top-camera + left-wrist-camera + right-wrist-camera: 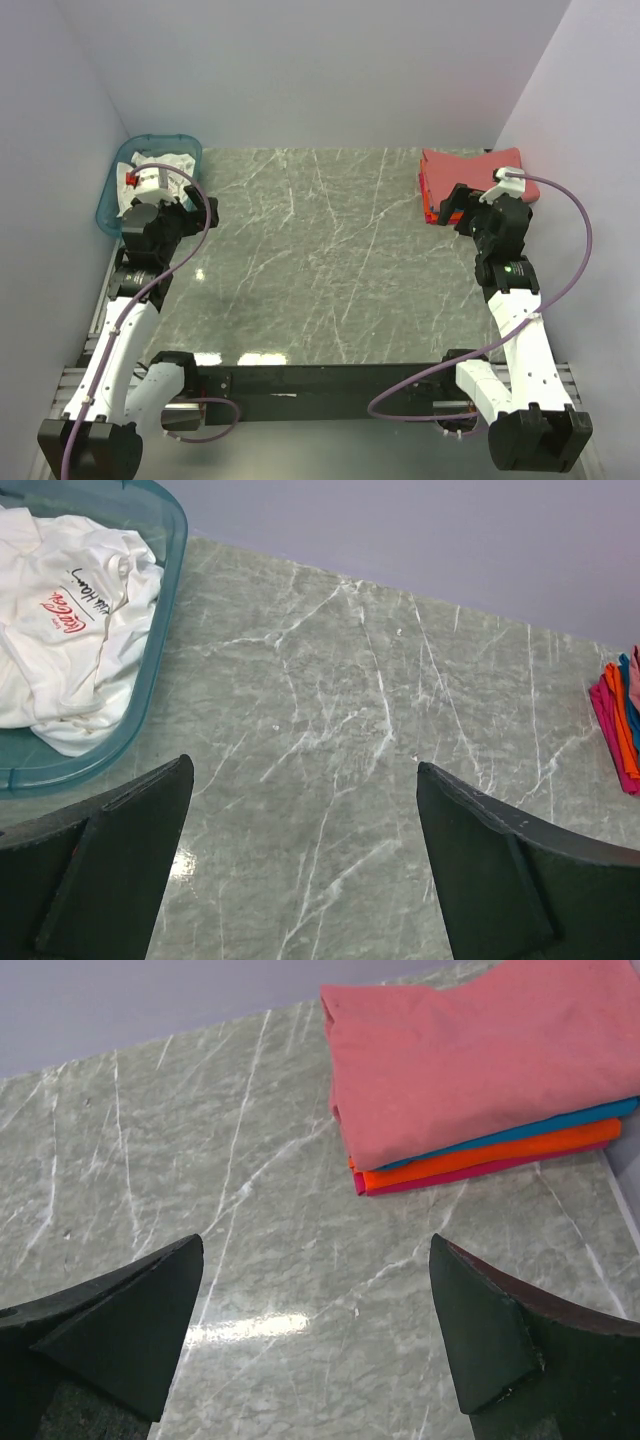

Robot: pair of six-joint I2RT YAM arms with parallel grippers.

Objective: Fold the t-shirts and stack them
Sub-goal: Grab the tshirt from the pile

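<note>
A crumpled white t-shirt (158, 180) with a red Coca-Cola print lies in the teal bin (108, 195) at the far left; the left wrist view shows the shirt (70, 630) at top left. Folded t-shirts are stacked (470, 175) at the far right corner, coral-red on top with blue, orange and pink edges beneath (480, 1060). The stack's edge (622, 720) also shows in the left wrist view. My left gripper (303, 765) stands open over bare marble, just right of the bin (190, 212). My right gripper (316, 1240) is open and empty, just in front of the stack (450, 212).
The grey marble table (320, 250) stretches between the two arms. White walls close it in at the back and on both sides. The bin's wall (150, 680) stands close to my left finger. A purple cable loops from each arm.
</note>
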